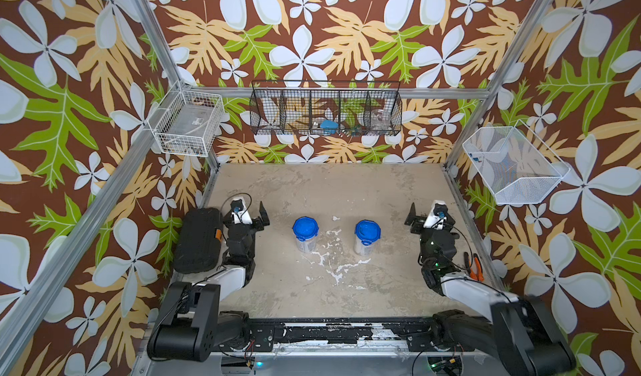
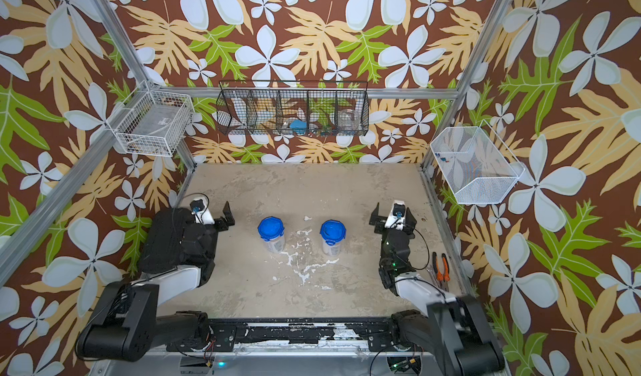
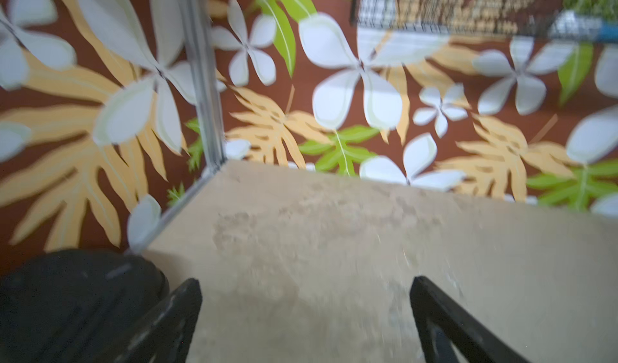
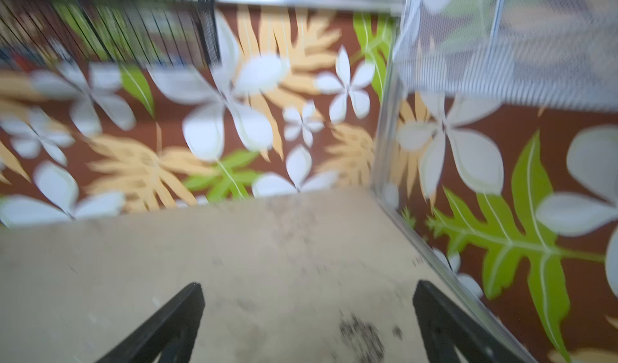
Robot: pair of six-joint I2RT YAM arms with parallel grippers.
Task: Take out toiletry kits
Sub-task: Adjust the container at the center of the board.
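Surface: a mottled beige table [image 1: 312,190] is seen, scuffed white near its middle.
Room: the walls are covered in floral paper (brown, with white flowers). A black wire basket [image 1: 326,107] is hung on the back wall, a white wire basket [image 1: 187,124] on the left wall and a white mesh basket [image 1: 513,166] on the right one.
Side items: a black case [image 1: 199,240] is laid beside the left arm, and orange-handled pliers [image 1: 475,266] beside the right arm.
Containers: two clear jars [image 1: 301,244] [image 1: 360,247] are stood upright mid-table, side by side but apart, each closed by one of the blue lids [image 1: 305,228] [image 1: 367,231].
Contents: the toiletry kits [image 1: 308,248] are seen only as pale shapes through the jar walls; single items cannot be told.
Relation: the jars are flanked by the two grippers, well apart from each.
Claws: the left gripper [image 3: 306,314] is spread wide with nothing held; the right gripper [image 4: 307,314] likewise.
Arm pose: both arms are folded at the near corners, and the grippers are pointed toward the back wall, well above the table.
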